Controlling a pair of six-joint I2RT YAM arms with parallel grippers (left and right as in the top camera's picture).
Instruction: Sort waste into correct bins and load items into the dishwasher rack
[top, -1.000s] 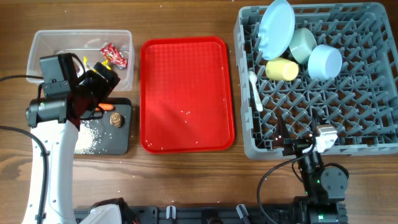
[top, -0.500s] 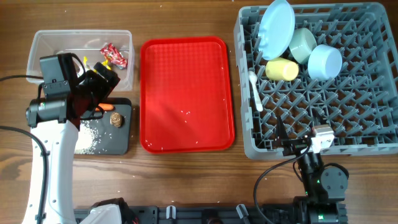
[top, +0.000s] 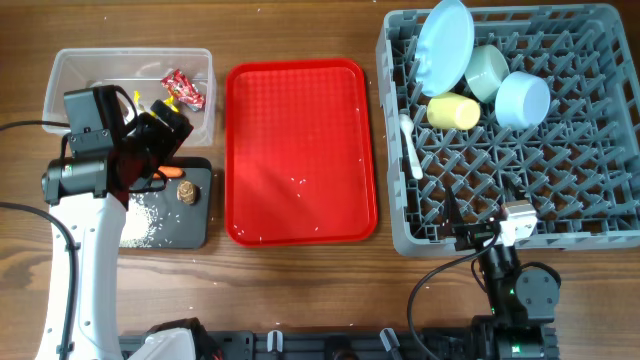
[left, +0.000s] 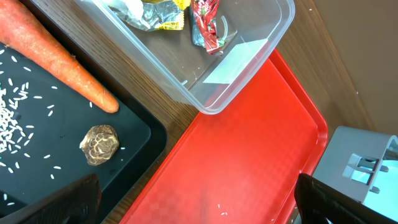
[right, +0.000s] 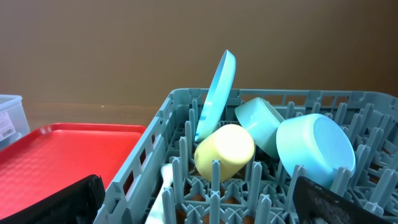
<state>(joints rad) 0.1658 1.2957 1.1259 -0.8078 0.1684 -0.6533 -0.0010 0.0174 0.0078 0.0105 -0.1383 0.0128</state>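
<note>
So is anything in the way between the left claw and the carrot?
Nothing visible is. The open left gripper hangs above, and the carrot lies bare on the black tray. The brown lump sits beside the carrot's tip, not touching it.

You'll see the carrot (left: 59, 65), rice (left: 12, 118) and brown lump (left: 99, 144) lying on the black tray (top: 195, 225), the wrappers (left: 208, 28) in the clear tub (left: 249, 78), and the plate (top: 445, 45), blue bowl (top: 522, 98), green bowl (top: 487, 70), yellow cup (top: 452, 111) and spoon (top: 410, 145) in the grey rack (top: 560, 190).
</note>
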